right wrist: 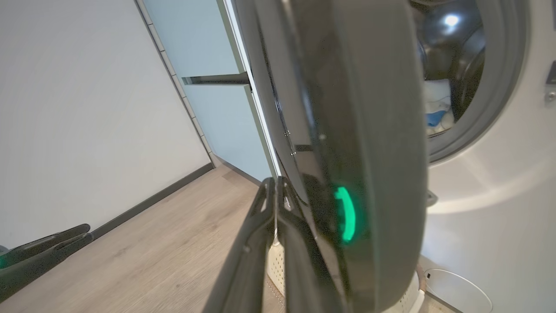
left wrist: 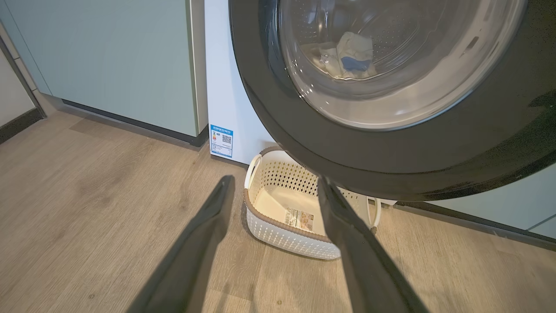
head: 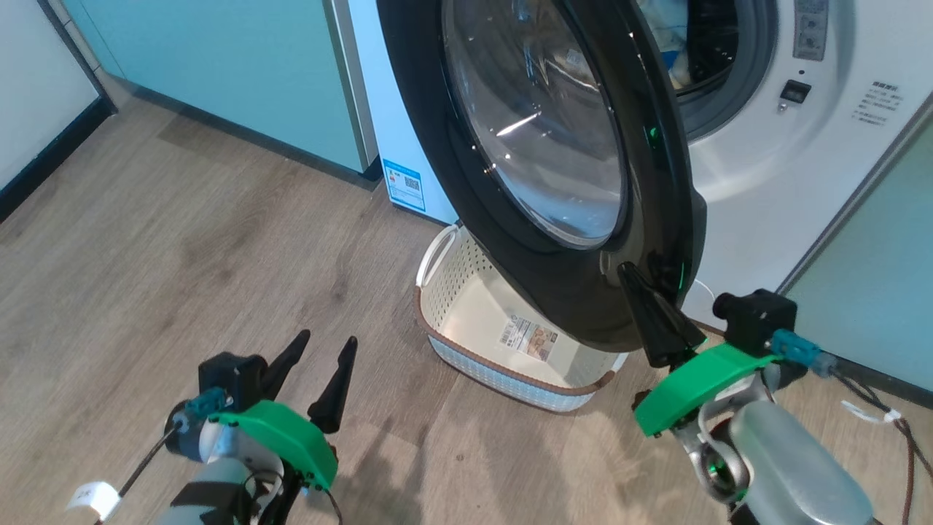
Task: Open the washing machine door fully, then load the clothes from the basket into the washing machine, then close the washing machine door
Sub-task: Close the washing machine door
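Observation:
The washing machine door (head: pixel 656 146) stands swung partway out from the white washing machine (head: pixel 802 182). My right gripper (head: pixel 627 271) is shut, its tips against the outer face of the door's black rim (right wrist: pixel 369 108) near the bottom. Low at the left, my left gripper (head: pixel 326 339) hangs open and empty above the floor. The cream basket (head: pixel 437 292) sits on the floor under the door, holding nothing but its label sticker. The clothes (left wrist: pixel 347 56), cream with a blue patch, lie inside the drum.
Pale green cabinets (head: pixel 240 73) flank the machine on the left and right. A white wall with dark skirting (head: pixel 36 87) bounds the far left. Wood floor (head: pixel 182 240) stretches open to the left of the basket. Cables (head: pixel 882 412) trail along my right arm, above the floor.

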### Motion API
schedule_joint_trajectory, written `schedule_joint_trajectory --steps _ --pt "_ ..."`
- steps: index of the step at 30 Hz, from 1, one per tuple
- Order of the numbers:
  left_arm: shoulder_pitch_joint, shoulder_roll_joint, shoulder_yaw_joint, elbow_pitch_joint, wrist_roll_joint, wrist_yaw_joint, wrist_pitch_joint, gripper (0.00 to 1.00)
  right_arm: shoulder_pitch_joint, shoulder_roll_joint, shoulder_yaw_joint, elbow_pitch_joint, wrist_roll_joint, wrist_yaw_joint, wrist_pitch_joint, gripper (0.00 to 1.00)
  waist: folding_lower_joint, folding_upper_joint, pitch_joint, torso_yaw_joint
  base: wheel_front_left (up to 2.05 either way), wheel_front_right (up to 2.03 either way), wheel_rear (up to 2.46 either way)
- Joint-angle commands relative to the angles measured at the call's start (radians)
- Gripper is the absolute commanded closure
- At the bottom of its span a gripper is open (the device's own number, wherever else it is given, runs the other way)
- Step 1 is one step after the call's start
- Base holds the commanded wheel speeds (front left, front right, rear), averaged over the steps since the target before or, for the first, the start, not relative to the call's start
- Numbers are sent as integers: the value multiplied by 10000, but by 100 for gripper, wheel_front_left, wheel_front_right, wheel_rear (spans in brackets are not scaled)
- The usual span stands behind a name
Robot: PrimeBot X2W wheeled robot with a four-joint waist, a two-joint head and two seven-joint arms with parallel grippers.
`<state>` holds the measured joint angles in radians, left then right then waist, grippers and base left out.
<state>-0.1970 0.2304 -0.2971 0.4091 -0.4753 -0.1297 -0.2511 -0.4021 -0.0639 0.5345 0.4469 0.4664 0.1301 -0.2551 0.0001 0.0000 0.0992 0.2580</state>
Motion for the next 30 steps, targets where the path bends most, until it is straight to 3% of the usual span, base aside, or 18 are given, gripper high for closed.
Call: schedule_joint_trajectory --steps 1,14,30 --pt "-598 151 344 -255 69 -10 -107 0 -519 137 -11 -221 37 6 -67 100 -1 0 29 1 0 0 0" --pt "-861 88 462 -400 139 -10 -107 0 -1717 137 -1350 788 366 6 -67 100 -1 0 725 -191 0 0 0" --pt "-1573 -129 499 -570 269 -10 -107 0 -4524 137 -3352 2716 -497 6 -67 100 -1 0 2058 -284 0 0 0"
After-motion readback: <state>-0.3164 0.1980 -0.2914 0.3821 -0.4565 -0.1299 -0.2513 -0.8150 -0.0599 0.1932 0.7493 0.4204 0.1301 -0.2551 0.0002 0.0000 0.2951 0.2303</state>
